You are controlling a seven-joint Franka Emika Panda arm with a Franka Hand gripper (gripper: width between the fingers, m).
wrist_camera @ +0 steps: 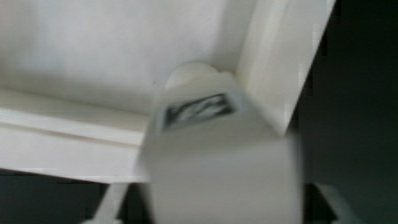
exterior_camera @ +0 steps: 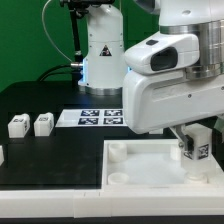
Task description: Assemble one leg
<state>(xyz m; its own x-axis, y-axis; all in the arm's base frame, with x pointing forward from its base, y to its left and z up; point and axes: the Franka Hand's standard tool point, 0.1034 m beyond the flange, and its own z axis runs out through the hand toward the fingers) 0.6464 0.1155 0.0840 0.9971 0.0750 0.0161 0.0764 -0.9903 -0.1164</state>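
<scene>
**Seating the Leg at the Tray Corner**

Your hand (exterior_camera: 196, 138) is clamped on the leg (exterior_camera: 197, 153), upright over the white tray piece (exterior_camera: 140, 160) at the exterior view's right corner. Keep the leg square in the corner socket, then screw it in slowly without side load.
</scene>
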